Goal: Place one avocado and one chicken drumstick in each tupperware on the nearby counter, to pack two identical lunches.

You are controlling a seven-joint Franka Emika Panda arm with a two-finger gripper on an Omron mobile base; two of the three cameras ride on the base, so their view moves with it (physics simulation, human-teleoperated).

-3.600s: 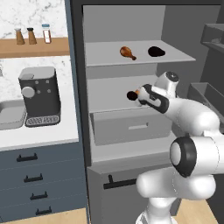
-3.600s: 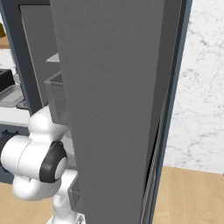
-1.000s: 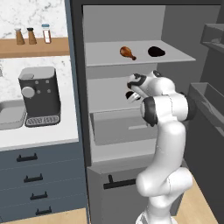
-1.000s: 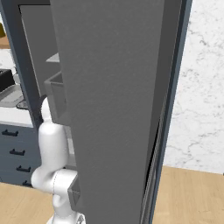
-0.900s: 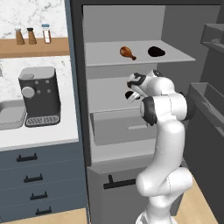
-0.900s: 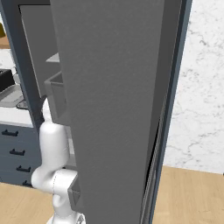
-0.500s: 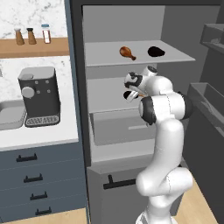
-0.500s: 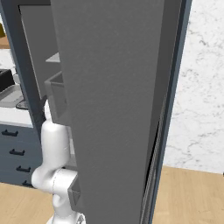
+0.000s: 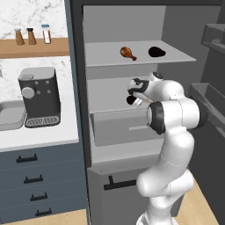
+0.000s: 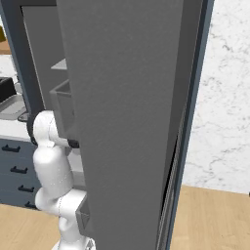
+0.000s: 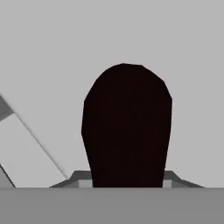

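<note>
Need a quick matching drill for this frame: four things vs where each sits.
Things:
1. chicken drumstick
2. avocado
3. coffee machine
4. spice shakers

Places:
A. wooden wall shelf
B. white counter
C. top fridge shelf
D. between the gripper jaws, middle fridge shelf

Pairs: 1-C, 2-D, 3-B, 4-A

**White arm, dark joints**

The robot arm [image 9: 173, 132] is built of glossy white, rounded segments — fat, smooth shells stacked one on another. A dark grey-black ring marks the big joint [image 9: 154, 117]. The tool [image 9: 134, 92] is white with small black parts. From the right base camera the arm [image 10: 49, 161] shows the same white shells — with a dark band.
</note>
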